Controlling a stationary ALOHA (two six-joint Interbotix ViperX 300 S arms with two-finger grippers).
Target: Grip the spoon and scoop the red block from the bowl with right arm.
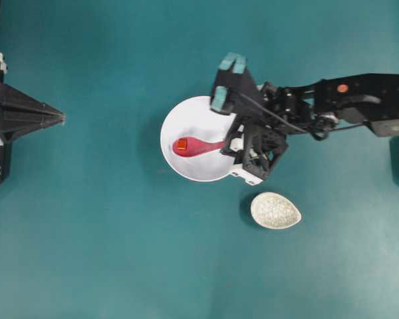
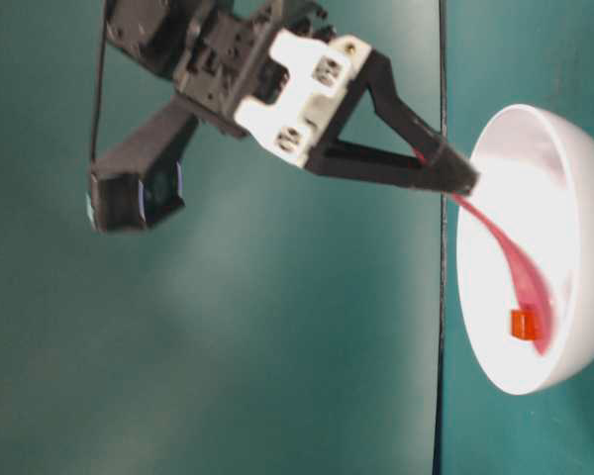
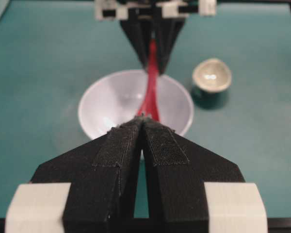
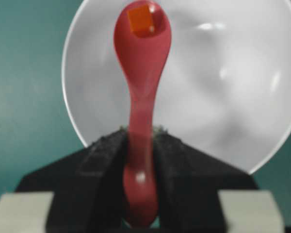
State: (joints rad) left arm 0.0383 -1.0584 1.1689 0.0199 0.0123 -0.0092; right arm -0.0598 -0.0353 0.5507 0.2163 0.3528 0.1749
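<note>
1. Teal table (image 1: 106, 252): bare work surface carrying all items. No obstruction noted around the work area.

2. Right arm (image 1: 359, 96): reaches in from the right edge of the overhead view to the rim of the bowl. Its gripper (image 4: 140, 145) is clamped on the handle of the spoon; the wrist view shows both jaws pressed against the handle with the handle's end protruding behind them. Grasp step judged complete.

3. Left gripper (image 3: 144, 124): parked at the left edge of the overhead view, well apart from the dishes, jaws closed together with nothing between them. Not engaged in the task.

4. White bowl (image 1: 179, 163): stands on the table at centre, upright. The spoon's scoop lies inside it, near the left side in the overhead view.

5. Speckled oval spoon rest (image 1: 275, 210): on the table just beside the bowl, apart from it, nothing in it.

6. Pink spoon (image 4: 140, 73): held by its handle, scoop forward and low in the bowl.

7. Red block (image 4: 139, 19): sits on the scoop, near its far tip. Whether the scoop has cleared the bowl floor cannot be told.

8. Progress assessment: block appears loaded. Remaining work is judged to be raising the spoon level out of the bowl without tipping the block off the tip.
</note>
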